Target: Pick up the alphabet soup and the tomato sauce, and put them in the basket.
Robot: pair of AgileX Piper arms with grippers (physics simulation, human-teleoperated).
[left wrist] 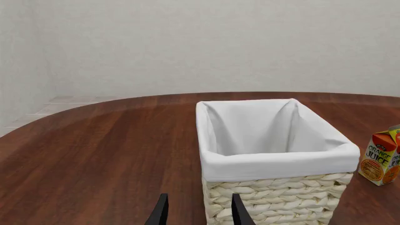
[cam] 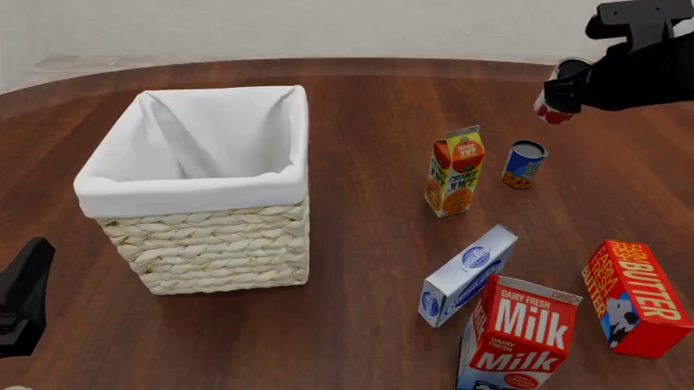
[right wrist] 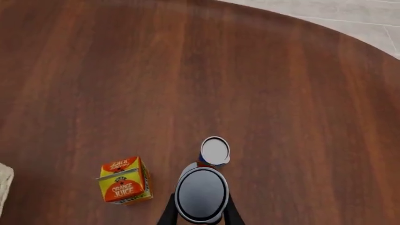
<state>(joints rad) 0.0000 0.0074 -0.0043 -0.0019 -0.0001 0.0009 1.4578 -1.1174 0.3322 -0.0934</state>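
My right gripper [cam: 566, 84] is raised high over the table's far right, shut on a red and white can, the tomato sauce [cam: 553, 102]. The right wrist view shows that can's grey lid [right wrist: 201, 193] between the fingers. Directly below stands a blue can with an orange picture, the alphabet soup [cam: 525, 164] [right wrist: 215, 151], upright on the table. The wicker basket [cam: 206, 236] [left wrist: 275, 192] with its white lining stands at the left, nothing inside. My left gripper [left wrist: 198, 214] is open and holds nothing, low beside the basket's near side.
An orange juice carton [cam: 456, 172] [right wrist: 124, 186] [left wrist: 381, 157] stands between basket and soup can. Nearer the front right are a blue and white box [cam: 469, 275] lying flat, a red milk carton [cam: 521, 337] and a red butter box [cam: 635, 296].
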